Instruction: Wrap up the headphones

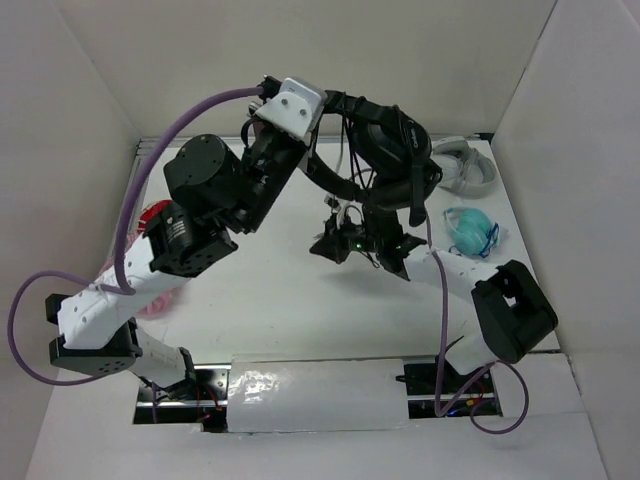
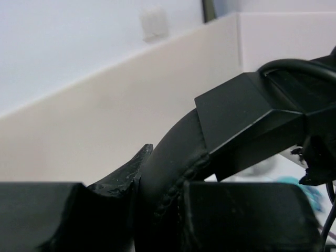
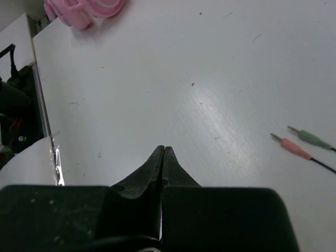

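Black padded headband (image 2: 173, 152) is sitting pinched in my left gripper (image 2: 160, 205), headphones (image 1: 385, 150) hanging above the table's (image 1: 270, 300) back centre. Light frame, limp cable (image 3: 324, 166); I'm judging the stretch near its plugs (image 3: 302, 143) the next hold. My right gripper (image 3: 163, 157) is pressing closed, seemingly empty.

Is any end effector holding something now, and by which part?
The left end effector grips the headphones by the padded headband. The right end effector is shut with nothing visibly held.

White table (image 1: 290, 300) bears grey-white headphones (image 1: 468, 165), teal headphones (image 1: 468, 232) and a pink item (image 3: 84, 10).
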Robot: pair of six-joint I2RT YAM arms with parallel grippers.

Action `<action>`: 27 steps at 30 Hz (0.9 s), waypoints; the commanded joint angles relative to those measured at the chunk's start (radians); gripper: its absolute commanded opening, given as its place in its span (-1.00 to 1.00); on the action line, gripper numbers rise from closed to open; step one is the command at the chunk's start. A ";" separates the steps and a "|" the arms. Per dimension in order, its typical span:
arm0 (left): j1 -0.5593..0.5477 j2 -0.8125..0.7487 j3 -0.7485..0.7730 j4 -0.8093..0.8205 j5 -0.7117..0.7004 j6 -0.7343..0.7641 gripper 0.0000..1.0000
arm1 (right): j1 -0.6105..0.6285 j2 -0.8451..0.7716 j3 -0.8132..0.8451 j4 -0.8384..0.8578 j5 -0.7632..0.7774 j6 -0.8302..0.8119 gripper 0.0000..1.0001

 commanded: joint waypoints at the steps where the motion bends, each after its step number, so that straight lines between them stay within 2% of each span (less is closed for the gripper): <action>1: 0.006 -0.002 0.016 0.344 -0.072 0.211 -1.00 | 0.019 -0.044 -0.133 0.097 0.017 0.086 -1.00; 3: 0.046 0.019 0.048 0.277 -0.063 0.177 -1.00 | 0.020 -0.108 -0.236 0.132 0.063 0.154 -1.00; 4: 0.143 0.046 0.081 0.184 -0.033 0.056 -1.00 | 0.022 -0.165 -0.305 0.154 0.088 0.190 -1.00; 5: 0.144 0.047 0.098 0.183 -0.022 0.055 -1.00 | 0.022 -0.196 -0.305 0.157 0.111 0.217 -1.00; 6: 0.217 0.057 0.117 0.069 -0.005 -0.030 -1.00 | 0.027 -0.233 -0.366 0.152 0.128 0.234 -1.00; 7: 0.254 0.080 0.146 0.024 0.014 -0.075 -1.00 | 0.031 -0.262 -0.394 0.142 0.140 0.242 -1.00; 11: 0.403 0.137 0.174 -0.121 0.087 -0.232 -1.00 | 0.060 -0.486 -0.466 -0.023 0.266 0.281 -1.00; 13: 0.483 0.180 0.207 -0.222 0.119 -0.357 -1.00 | 0.080 -0.585 -0.471 -0.093 0.312 0.282 -1.00; 16: 0.570 0.240 0.226 -0.321 0.103 -0.480 -1.00 | 0.119 -0.701 -0.442 -0.253 0.345 0.288 -1.00; 21: 0.710 0.336 0.191 -0.519 0.137 -0.669 -1.00 | 0.210 -0.868 -0.327 -0.487 0.543 0.259 -1.00; 24: 0.751 0.396 0.134 -0.575 0.058 -0.744 -1.00 | 0.255 -0.923 -0.218 -0.599 0.643 0.218 -1.00; 27: 0.794 0.464 0.125 -0.696 0.075 -0.837 -1.00 | 0.312 -0.924 -0.077 -0.689 0.674 0.141 -1.00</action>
